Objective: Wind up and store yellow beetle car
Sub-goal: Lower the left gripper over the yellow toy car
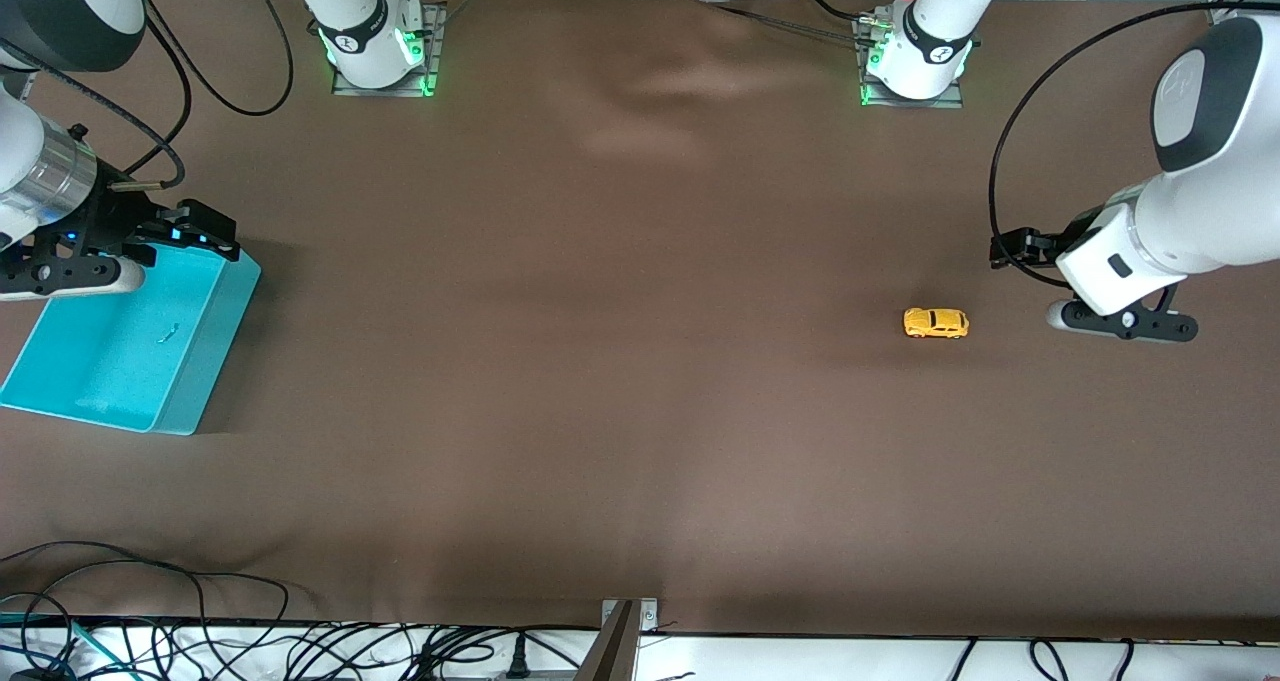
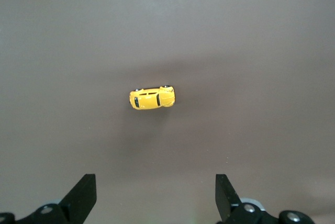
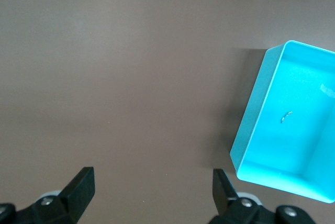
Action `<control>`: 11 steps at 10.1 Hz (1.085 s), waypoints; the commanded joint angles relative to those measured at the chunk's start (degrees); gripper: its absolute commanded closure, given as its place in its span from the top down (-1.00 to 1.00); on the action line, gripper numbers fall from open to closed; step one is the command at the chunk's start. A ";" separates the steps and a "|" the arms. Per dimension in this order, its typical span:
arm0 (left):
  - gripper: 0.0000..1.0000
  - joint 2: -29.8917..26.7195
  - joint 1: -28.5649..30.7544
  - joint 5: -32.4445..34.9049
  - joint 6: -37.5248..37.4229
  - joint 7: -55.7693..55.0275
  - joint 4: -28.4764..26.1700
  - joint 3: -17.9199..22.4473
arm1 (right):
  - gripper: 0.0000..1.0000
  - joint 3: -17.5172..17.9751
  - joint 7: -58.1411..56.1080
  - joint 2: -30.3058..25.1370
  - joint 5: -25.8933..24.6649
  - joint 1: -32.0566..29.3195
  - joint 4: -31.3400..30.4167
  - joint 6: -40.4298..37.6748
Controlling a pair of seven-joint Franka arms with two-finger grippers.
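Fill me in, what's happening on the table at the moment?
Nothing is held. The yellow beetle car sits on the brown table toward the left arm's end, with the left gripper open, hovering beside it. The right gripper, also open, waits by the turquoise bin at the right arm's end.
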 commanded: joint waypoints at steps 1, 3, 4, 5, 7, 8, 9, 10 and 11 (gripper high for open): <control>1.00 4.16 2.14 1.04 1.05 13.73 3.19 -0.05 | 1.00 0.19 0.53 0.39 0.28 0.21 0.37 -0.61; 1.00 7.41 2.33 1.13 7.47 24.53 -0.22 -0.14 | 1.00 0.19 0.53 0.83 0.37 0.65 0.20 -0.78; 1.00 8.03 2.59 1.13 10.27 29.73 -3.11 -0.14 | 1.00 0.19 0.45 0.83 0.37 0.65 0.20 -0.87; 1.00 8.13 4.07 1.13 16.05 37.26 -7.83 -0.23 | 1.00 0.19 0.45 0.83 0.37 0.65 0.20 -0.87; 1.00 8.22 5.48 1.04 28.52 51.42 -16.72 -0.23 | 1.00 0.19 0.53 1.09 0.37 0.65 0.20 -0.35; 1.00 8.22 6.54 0.96 33.28 57.40 -20.41 -0.31 | 1.00 0.19 0.53 1.09 0.37 0.65 0.20 -0.26; 1.00 8.04 6.81 0.35 36.38 62.16 -23.50 -0.32 | 1.00 0.10 0.53 1.18 0.37 0.65 0.11 -0.34; 1.00 7.78 7.16 0.25 37.45 65.69 -26.05 -0.58 | 1.00 0.10 0.53 1.18 0.37 0.65 0.11 -0.35; 1.00 7.52 7.25 -0.27 38.24 67.99 -27.90 -0.67 | 1.00 0.10 0.53 1.18 0.37 0.65 -0.07 -0.35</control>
